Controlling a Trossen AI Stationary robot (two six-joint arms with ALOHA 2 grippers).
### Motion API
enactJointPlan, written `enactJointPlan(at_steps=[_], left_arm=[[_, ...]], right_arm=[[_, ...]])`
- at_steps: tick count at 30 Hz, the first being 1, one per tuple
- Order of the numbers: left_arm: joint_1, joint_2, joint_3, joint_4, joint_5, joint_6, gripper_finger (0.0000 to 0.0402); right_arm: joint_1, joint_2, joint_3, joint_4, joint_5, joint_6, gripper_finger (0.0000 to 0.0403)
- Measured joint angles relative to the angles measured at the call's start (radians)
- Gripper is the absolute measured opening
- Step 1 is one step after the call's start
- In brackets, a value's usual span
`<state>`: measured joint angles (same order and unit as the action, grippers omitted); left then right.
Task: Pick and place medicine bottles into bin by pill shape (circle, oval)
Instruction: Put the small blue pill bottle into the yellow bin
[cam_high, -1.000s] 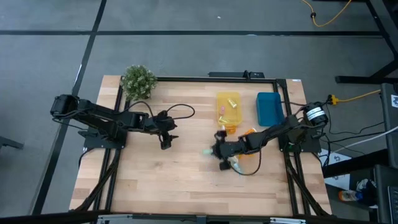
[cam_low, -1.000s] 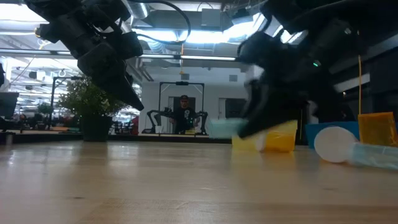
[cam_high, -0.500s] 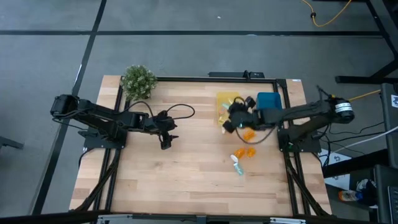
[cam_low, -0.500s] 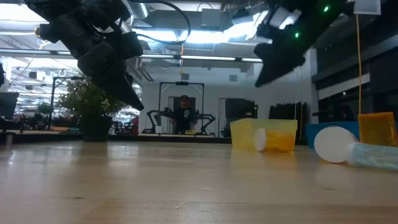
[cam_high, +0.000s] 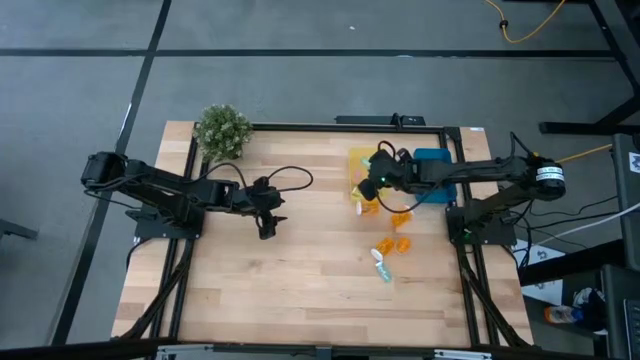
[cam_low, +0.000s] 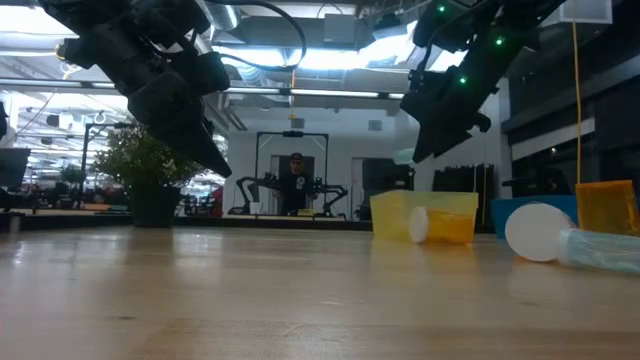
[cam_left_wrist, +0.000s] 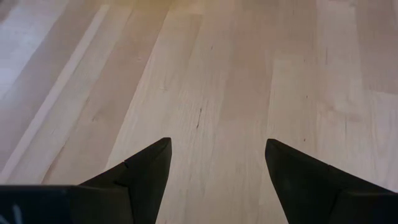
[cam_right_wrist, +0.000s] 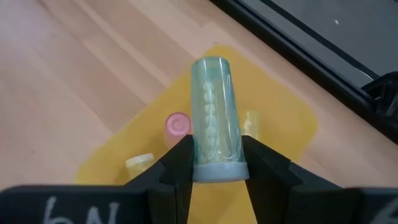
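Observation:
My right gripper (cam_high: 372, 186) is shut on a pale teal pill bottle (cam_right_wrist: 214, 112) and holds it above the yellow bin (cam_high: 366, 162). Three small bottles lie in that bin, one of them pink-capped (cam_right_wrist: 178, 123). Two orange bottles (cam_high: 400, 215) (cam_high: 403, 243) and a teal one (cam_high: 382, 266) lie on their sides on the table nearer the front. My left gripper (cam_high: 266, 228) is open and empty above bare wood at the table's middle left; it also shows in the left wrist view (cam_left_wrist: 217, 162). My right gripper pinches the teal bottle between its two fingers at the capped end (cam_right_wrist: 214, 169). The rest of the bottle sticks out forward beyond the fingertips (cam_right_wrist: 179, 158), in line with them. The bottle is lifted clear above the yellow bin (cam_right_wrist: 292, 124); white pills show through its wall.
A blue bin (cam_high: 432, 172) stands right of the yellow one at the far edge. A potted plant (cam_high: 222, 131) stands at the far left corner. In the low view a white-capped bottle (cam_low: 540, 232) lies close to the camera at the right.
My right gripper has risen from the table's middle with the teal bottle and gone toward the far edge. It now holds the bottle above the yellow bin, clear of the table.

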<state>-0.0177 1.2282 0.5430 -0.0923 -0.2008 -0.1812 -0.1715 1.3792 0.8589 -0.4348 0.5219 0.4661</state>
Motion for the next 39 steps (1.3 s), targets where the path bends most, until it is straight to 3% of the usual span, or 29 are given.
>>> enactJointPlan(at_steps=[8,17,21,30,39], left_arm=[[0.0,0.0,0.0,0.0,0.0,0.0,0.0254],[0.0,0.0,0.0,0.0,0.0,0.0,0.0254],[0.0,0.0,0.0,0.0,0.0,0.0,0.0254],[0.0,0.0,0.0,0.0,0.0,0.0,0.0254],[0.0,0.0,0.0,0.0,0.0,0.0,0.0254]], right_arm=[[-0.003,0.0,0.0,0.041,0.0,0.074,0.0127],[-0.016,0.0,0.0,0.038,0.007,0.1,0.0216],[-0.016,0.0,0.0,0.038,-0.004,0.106,0.0233],[0.026,0.0,0.0,0.032,-0.303,0.17,0.0222],[0.29,0.0,0.0,-0.074,-0.478,0.393,0.0207]])
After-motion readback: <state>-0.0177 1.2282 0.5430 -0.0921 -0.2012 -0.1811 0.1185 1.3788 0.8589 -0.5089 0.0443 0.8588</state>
